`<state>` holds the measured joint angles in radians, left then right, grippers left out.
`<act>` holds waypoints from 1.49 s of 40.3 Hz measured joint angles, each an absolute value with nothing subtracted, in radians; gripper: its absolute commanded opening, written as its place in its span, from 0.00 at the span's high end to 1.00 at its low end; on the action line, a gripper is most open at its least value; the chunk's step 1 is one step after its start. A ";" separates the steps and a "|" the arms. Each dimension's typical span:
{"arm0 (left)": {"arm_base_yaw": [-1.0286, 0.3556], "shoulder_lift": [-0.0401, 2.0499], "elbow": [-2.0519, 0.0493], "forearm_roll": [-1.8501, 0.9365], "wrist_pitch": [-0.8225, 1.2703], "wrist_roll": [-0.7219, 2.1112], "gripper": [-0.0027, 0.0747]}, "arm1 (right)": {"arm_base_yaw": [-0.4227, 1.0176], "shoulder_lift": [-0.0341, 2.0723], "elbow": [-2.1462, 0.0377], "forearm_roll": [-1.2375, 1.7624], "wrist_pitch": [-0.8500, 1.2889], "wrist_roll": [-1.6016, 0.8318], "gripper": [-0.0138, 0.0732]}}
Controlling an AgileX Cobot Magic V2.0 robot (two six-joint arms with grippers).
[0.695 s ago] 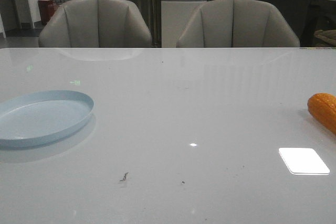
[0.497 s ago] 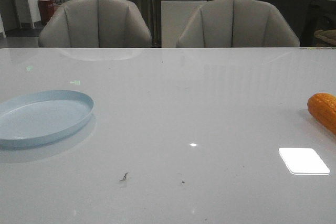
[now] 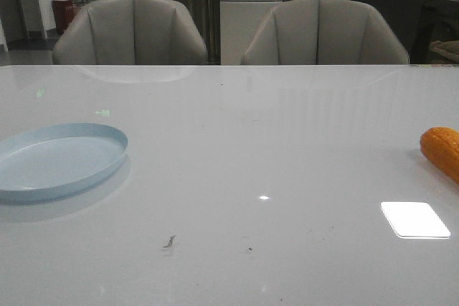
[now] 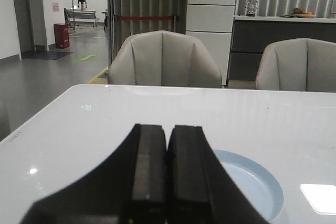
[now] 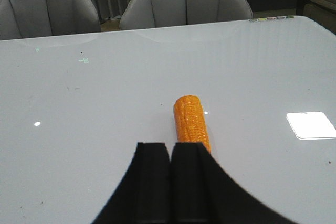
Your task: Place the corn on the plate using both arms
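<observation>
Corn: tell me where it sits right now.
The corn lies on the table's far right in the front view, across from the plate at left. The shut right gripper is well back from it, high above the table.

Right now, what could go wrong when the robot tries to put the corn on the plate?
The corn is round and lies on a glossy table, so a bumped cob might roll away. The right end effector is shut well back from it and high above the table, so it must open first or it may push the cob. The plate sits far across on the left near the left end effector, so a handover could drop the corn.
</observation>
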<state>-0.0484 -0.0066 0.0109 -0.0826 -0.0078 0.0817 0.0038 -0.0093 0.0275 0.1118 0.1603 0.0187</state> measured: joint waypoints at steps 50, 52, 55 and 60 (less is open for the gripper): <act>-0.048 0.727 -0.685 -0.069 0.286 0.082 0.84 | 0.004 0.606 -0.521 0.112 0.247 0.019 0.81; -0.048 0.799 -0.685 -0.089 0.294 0.082 0.84 | 0.004 0.657 -0.521 0.112 0.300 0.019 0.81; -0.048 0.901 -0.685 -0.114 0.296 0.082 0.83 | 0.004 0.727 -0.521 0.112 0.351 0.019 0.81; -0.048 1.043 -0.685 -0.123 0.313 0.082 0.64 | 0.004 0.821 -0.521 0.112 0.375 0.019 0.77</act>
<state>-0.0484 1.0426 -0.6849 -0.1226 0.3130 0.0817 0.0038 0.8210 -0.5207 0.1118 0.3748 0.0187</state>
